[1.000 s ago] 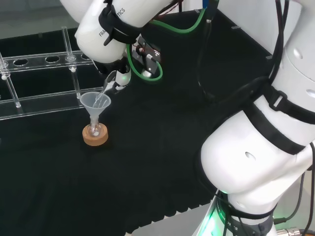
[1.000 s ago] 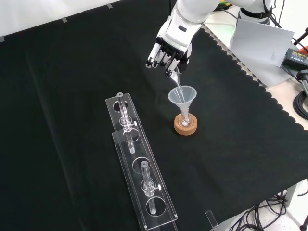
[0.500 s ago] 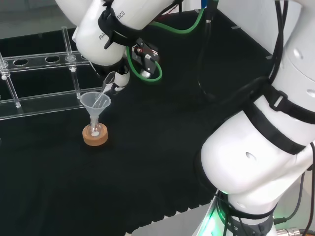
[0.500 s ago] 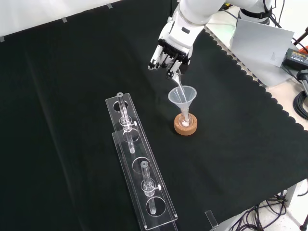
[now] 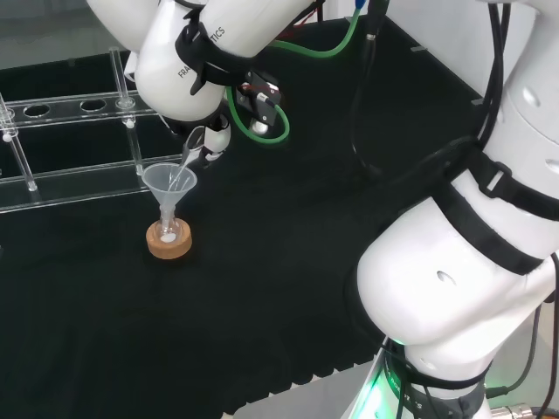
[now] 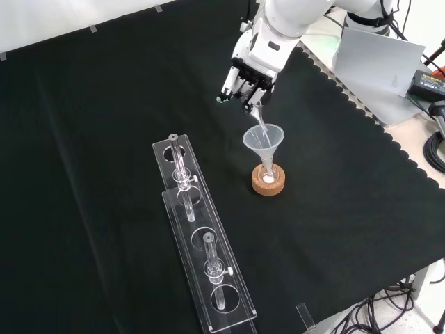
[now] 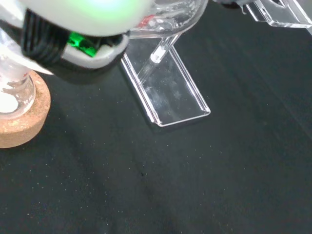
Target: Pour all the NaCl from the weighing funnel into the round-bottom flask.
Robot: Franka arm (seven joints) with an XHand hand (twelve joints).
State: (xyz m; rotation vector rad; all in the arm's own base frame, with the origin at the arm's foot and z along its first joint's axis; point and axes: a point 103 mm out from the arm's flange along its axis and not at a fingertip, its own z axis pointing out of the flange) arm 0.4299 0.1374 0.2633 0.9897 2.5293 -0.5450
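The hand [image 6: 252, 67] is pinching the weighing funnel [image 6: 258, 120] with curled fingers, tilting its spout down into the clear funnel [image 6: 263, 140]. That funnel is sitting in the flask [image 6: 268, 174] on a cork ring [image 6: 268, 184], right of the rack [image 6: 201, 243] in the front view. White powder is lying in the flask.

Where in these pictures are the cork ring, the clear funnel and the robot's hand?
cork ring [image 6: 268, 185]: front view, on its front rim.
clear funnel [image 6: 264, 138]: front view, on its cone wall.
hand [image 6: 248, 82]: front view, on its curled fingers.
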